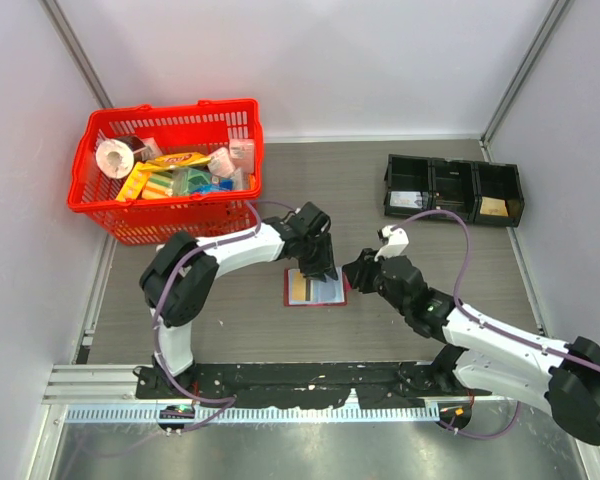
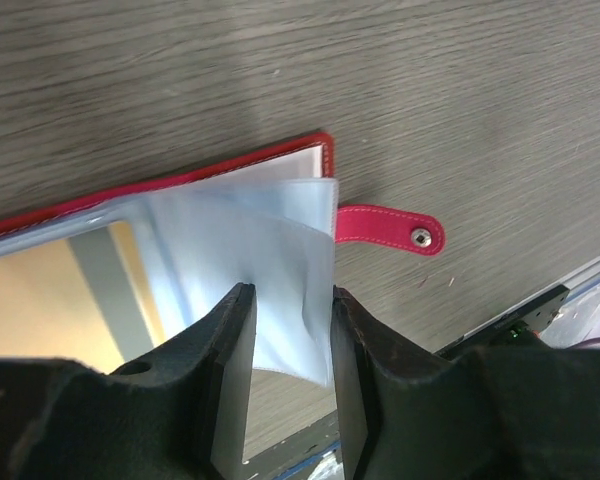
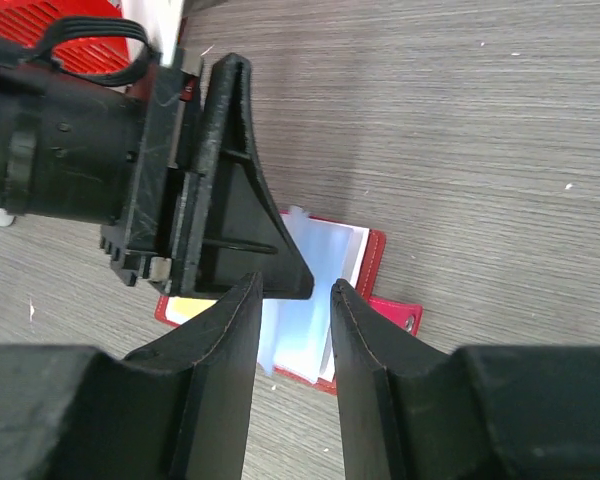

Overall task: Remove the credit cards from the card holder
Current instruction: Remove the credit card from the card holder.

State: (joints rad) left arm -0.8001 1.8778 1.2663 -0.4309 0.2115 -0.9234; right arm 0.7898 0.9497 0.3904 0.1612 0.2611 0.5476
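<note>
Card holder point(image 1: 325, 295) lies spread open on the table point(image 1: 441, 263), a little toward 6 o'clock of its middle. Its snap tab point(image 2: 390, 228) sticks out flat on the wood. A tan card point(image 2: 40, 290) with a grey stripe shows inside a pocket, so by my reading no card is out yet, and none lies loose on the wood in any view.

The step in hand looks like getting at a pocket. The left gripper point(image 2: 291, 293) slants down over the holder with a pale blue plastic sleeve point(image 2: 270, 250) risen into the gap between its jaws. The jaws are apart, not clenched on that thin sheet.

The right gripper point(image 3: 294, 283) hovers at 3 o'clock of the holder, jaws released and holding nothing, nose aimed at the left arm's fingertip.

Next, I judge, one claw must pin the sleeve or cover while the other nips a card's edge and draws it along the pocket. The two claws are close, so there is little room.

A red basket point(image 1: 170, 107) sits at 10 o'clock and a black tray point(image 1: 455, 162) at 2 o'clock, both well apart.
</note>
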